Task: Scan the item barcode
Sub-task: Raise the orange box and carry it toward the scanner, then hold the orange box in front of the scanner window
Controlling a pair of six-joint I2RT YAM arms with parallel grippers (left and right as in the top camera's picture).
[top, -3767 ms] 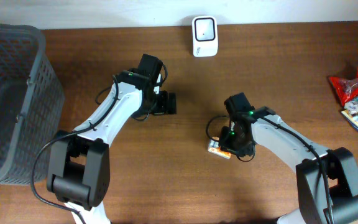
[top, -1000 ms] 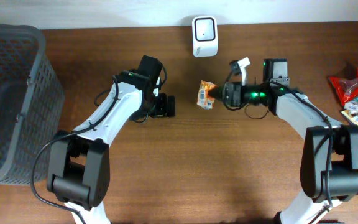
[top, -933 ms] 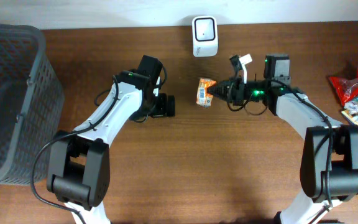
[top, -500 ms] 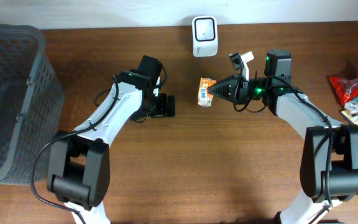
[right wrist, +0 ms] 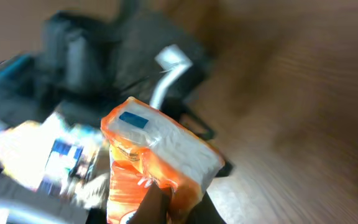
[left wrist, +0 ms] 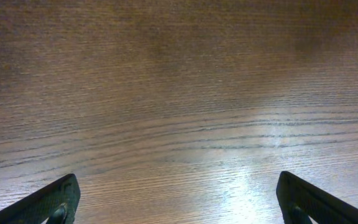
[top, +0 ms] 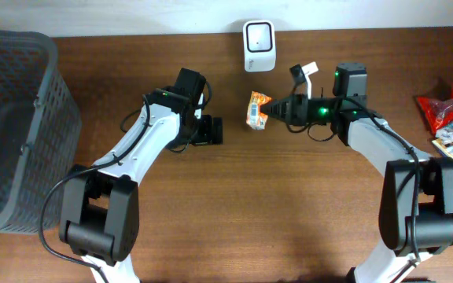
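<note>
I've got the packet clamped in my right gripper; the scanner lies near, off to its side.

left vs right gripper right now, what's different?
The left gripper is open and empty; the right gripper is shut on the orange packet. The left gripper faces down at the table; the right gripper lies sideways, pointing toward the left arm, near the scanner. Shared: both are black, two-fingered, over the wooden table.
</note>
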